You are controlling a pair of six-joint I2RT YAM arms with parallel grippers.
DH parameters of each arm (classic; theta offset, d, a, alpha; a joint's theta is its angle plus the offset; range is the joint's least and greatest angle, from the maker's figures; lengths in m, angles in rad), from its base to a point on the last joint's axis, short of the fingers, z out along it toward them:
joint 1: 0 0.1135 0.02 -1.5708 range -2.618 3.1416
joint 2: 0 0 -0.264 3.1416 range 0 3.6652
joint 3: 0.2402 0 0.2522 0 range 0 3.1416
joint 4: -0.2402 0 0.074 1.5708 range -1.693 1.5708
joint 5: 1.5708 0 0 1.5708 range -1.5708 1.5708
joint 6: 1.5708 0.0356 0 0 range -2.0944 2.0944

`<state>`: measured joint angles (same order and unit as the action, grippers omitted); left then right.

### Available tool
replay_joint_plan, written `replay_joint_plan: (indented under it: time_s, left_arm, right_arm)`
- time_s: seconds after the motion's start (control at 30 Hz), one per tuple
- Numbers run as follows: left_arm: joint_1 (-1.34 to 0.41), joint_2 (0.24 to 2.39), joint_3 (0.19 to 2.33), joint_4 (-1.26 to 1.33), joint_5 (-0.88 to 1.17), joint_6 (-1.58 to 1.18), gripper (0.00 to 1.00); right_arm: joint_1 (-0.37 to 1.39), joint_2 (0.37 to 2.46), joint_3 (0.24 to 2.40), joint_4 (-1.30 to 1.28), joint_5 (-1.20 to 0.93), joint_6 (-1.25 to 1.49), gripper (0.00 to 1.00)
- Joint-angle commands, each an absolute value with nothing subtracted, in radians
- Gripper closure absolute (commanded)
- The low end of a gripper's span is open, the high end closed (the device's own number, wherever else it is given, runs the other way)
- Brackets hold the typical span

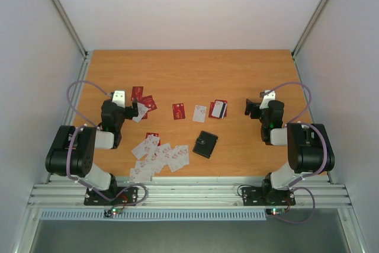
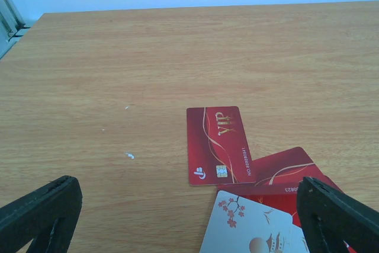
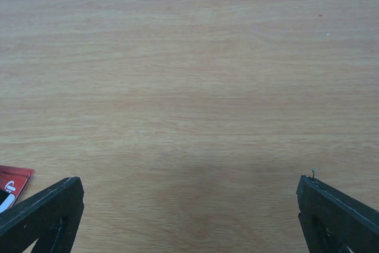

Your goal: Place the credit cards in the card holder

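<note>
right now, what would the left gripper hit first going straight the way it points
Likely the bare table top beyond the cards, toward the far edge; depth unclear.

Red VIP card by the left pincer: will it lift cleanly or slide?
Flat on the smooth table, the red VIP card will probably skid before lifting. It looks thin, so likely light. Its corner seems to overlap another red card, which may shift.
</note>
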<state>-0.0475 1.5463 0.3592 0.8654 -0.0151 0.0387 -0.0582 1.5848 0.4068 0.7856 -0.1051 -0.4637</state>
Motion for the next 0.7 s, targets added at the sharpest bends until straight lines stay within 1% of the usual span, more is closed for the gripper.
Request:
replay_joint_plan:
  time_s: [0.0,0.43,0.5,0.6,0.67]
  left_arm:
    - [-0.053,1.559,0.376,0.946,-0.034,0.059,0.01]
    - [-0.052,1.558,0.380,0.936,-0.031,0.059,0.01]
    - [-0.049,1.558,0.384,0.931,-0.056,0.053,0.01]
    - [-0.049,1.517,0.349,0.969,-0.081,0.044,0.01]
    - [-0.048,1.453,0.302,1.013,-0.124,0.027,0.01]
  right_arm:
    - [-0.066,1.591,0.424,0.830,-0.107,-0.453,0.01]
    - [-0.069,1.584,0.427,0.812,-0.097,-0.444,0.01]
    - [-0.069,1.576,0.429,0.800,-0.097,-0.444,0.01]
    - [-0.067,1.527,0.442,0.740,-0.078,-0.438,0.02]
    - [-0.067,1.480,0.447,0.694,-0.062,-0.435,0.02]
